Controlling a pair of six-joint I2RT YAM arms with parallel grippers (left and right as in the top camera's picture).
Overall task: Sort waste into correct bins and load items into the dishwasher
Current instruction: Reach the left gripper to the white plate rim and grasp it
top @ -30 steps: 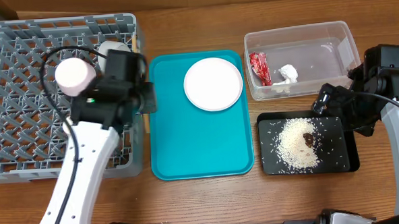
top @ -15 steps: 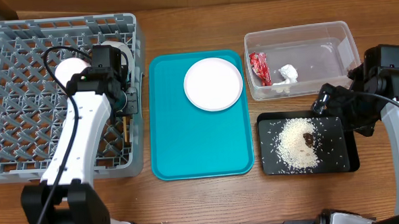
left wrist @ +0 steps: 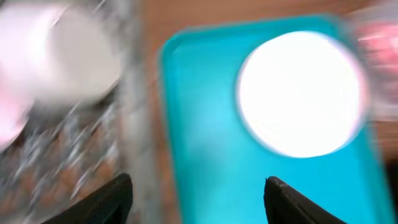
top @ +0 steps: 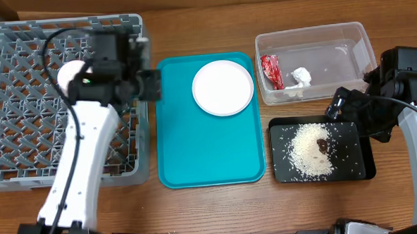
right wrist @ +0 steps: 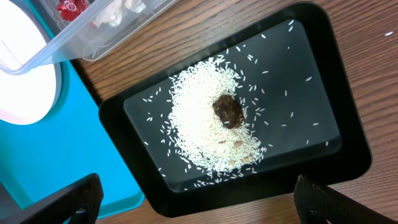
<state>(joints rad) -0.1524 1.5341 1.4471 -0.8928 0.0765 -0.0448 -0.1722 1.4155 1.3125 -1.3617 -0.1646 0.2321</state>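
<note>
The grey dish rack [top: 24, 104] fills the left of the table, and a pale pink bowl [top: 68, 75] lies in it. My left gripper [top: 153, 85] hangs open and empty over the rack's right wall; in the blurred left wrist view its gripper [left wrist: 199, 190] straddles that wall and the teal tray's edge. The white plate [top: 223, 87] [left wrist: 301, 93] lies on the teal tray. The clear tub [top: 332, 44] holds a red wrapper [top: 271, 70] and a white tissue [top: 302, 76]. Rice [right wrist: 205, 124] and a brown lump [right wrist: 229, 111] lie in the black tray [top: 359, 168]. My right gripper [top: 342, 107] [right wrist: 199, 199] is open above it.
The teal serving tray [top: 196, 153] sits between the rack and the two bins. A blurred white round shape [left wrist: 74, 56] shows inside the rack in the left wrist view. Bare wood runs along the front of the table [top: 219, 208].
My left gripper has opened and moved toward the table's far edge, over the rack's right wall. The bowl stays in the rack. The right arm has not moved.
</note>
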